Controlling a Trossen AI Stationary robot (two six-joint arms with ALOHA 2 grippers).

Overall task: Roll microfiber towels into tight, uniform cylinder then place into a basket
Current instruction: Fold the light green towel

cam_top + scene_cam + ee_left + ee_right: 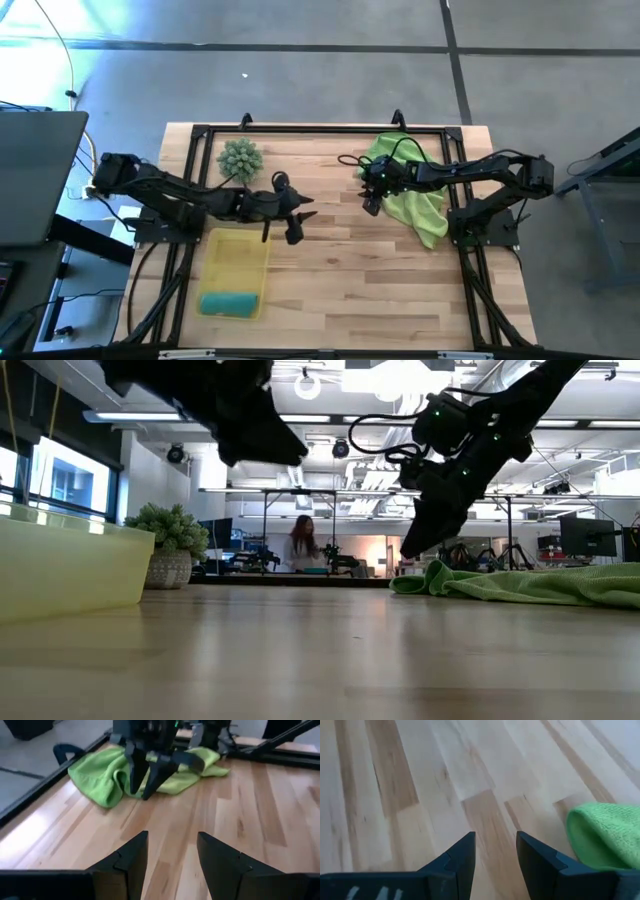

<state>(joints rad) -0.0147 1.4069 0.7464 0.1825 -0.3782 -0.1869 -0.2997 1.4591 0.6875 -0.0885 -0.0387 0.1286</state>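
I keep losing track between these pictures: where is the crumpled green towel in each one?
High view: green towel right of centre, under the right arm.
Low view: right side, flat on the table.
Left wrist view: upper left.
Right wrist view: right edge.
Shared landmark: the right arm's jaws beside it.

Seen level across the wooden bench [320, 650], the yellow basket [70, 565] stands at the near left, its translucent wall filling that edge. Just beyond its far corner sits a small spiky green plant in a pale pot [172, 550]. On the right a lime green towel [530, 582] lies loosely crumpled on the bench, spreading out to the picture's edge. The right gripper [425, 540] hangs tilted above the towel's left end, its tip close over the cloth but clear of it. The left gripper [262, 445] hangs higher, over the bench's middle, holding nothing. Far behind, a person [302, 545] stands in the brightly lit room.
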